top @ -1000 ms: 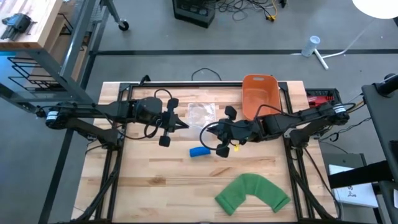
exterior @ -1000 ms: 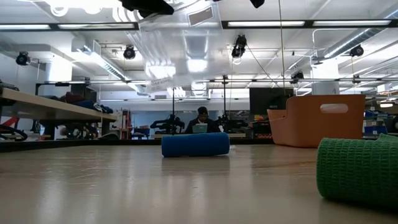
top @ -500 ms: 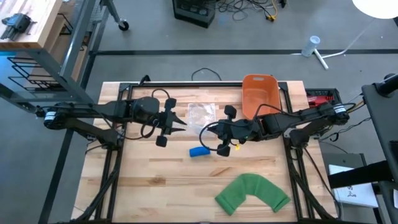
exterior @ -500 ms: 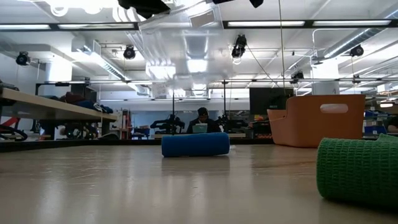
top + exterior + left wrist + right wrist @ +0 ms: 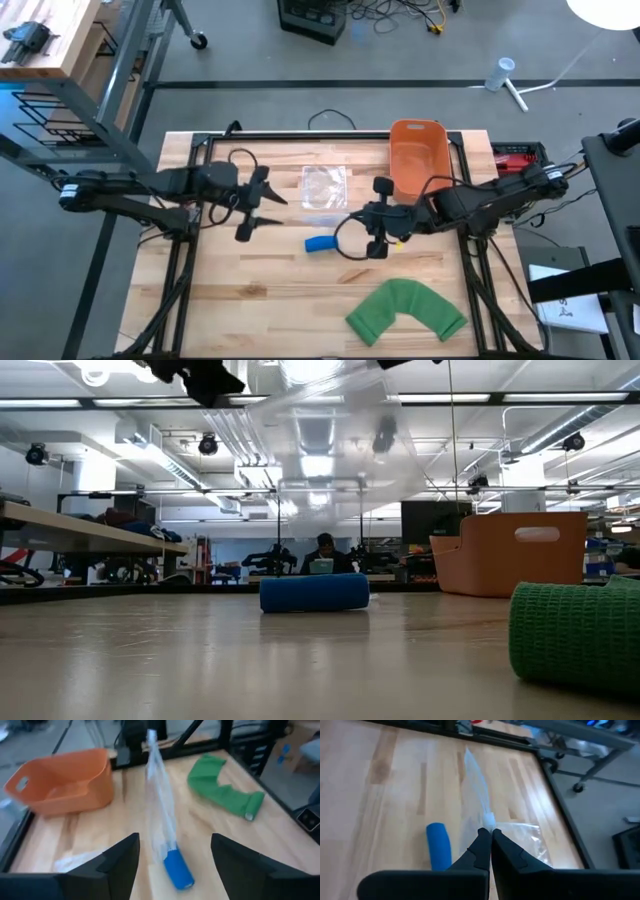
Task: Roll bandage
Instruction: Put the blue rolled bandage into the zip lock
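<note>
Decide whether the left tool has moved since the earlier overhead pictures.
Yes. In the high view the left tool has drawn back leftward, away from the orange plastic bin, with its fingers now apart.

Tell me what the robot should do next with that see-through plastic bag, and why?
Probably the right gripper, shut on the clear plastic bag, should carry it aside and drop it on bare wood. The left gripper is open and clear of the bag, so only one arm holds it. The blue rolled bandage lies out on the wooden table, and the bag hangs over it.
</note>
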Action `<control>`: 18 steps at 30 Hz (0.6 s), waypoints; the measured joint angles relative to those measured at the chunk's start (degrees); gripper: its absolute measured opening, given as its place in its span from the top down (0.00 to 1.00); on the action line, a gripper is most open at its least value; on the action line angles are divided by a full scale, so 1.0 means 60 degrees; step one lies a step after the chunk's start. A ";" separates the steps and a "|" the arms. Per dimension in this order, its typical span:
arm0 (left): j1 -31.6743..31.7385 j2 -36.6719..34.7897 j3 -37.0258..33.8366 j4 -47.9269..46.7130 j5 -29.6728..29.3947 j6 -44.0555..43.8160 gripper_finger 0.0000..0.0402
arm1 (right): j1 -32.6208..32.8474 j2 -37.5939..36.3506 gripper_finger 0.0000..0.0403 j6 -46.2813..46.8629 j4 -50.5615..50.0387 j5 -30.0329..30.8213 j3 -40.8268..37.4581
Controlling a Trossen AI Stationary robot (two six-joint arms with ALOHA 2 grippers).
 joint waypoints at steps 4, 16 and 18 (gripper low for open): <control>-0.0001 -0.0052 -0.1427 0.2397 0.0448 0.0018 0.42 | 0.0188 -0.0004 1.00 0.0178 -0.0025 0.0522 -0.0012; 0.0003 0.0538 -0.2541 0.5025 0.0024 0.0113 0.56 | 0.0175 0.0022 1.00 0.0655 0.0481 0.0514 -0.0015; 0.0003 0.0615 -0.2428 0.5044 0.0024 0.0113 0.60 | 0.0175 0.0022 1.00 0.0655 0.0479 0.0508 -0.0015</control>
